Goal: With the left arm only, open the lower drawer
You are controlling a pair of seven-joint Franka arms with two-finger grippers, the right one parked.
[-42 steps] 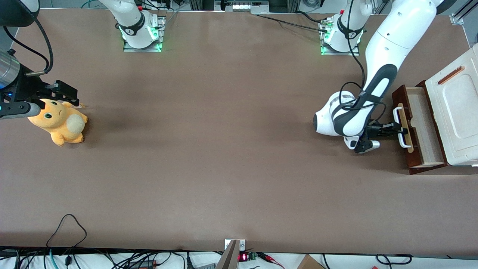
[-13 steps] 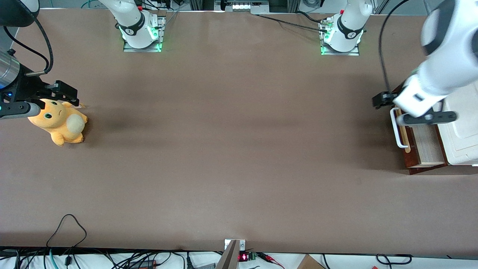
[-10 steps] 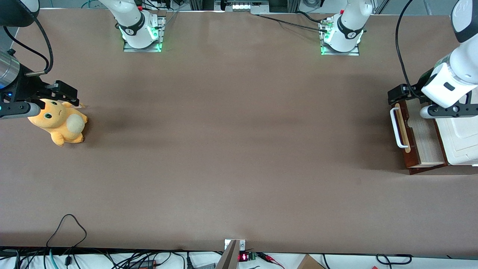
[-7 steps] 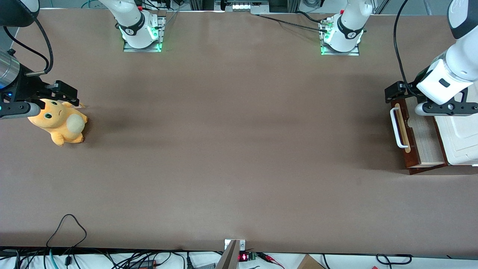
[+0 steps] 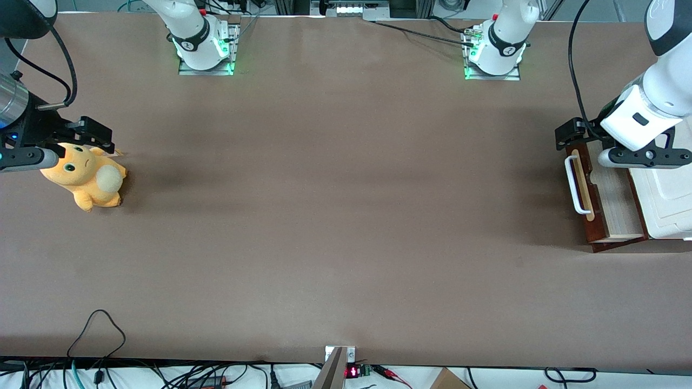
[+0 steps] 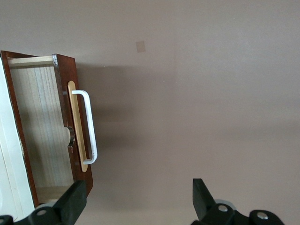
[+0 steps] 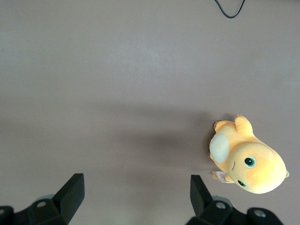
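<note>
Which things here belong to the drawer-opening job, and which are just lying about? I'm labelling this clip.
Part of the job:
- lower drawer, pulled out, white handle free
- left arm; its gripper open, raised above the table in front of the drawer

Just lying about:
- orange plush toy, toward the parked arm's end
- cream cabinet top

Reddish-brown lower drawer (image 5: 594, 216), white handle (image 5: 573, 186), black end effector (image 6: 136, 206) over brown table (image 5: 324, 216)
</note>
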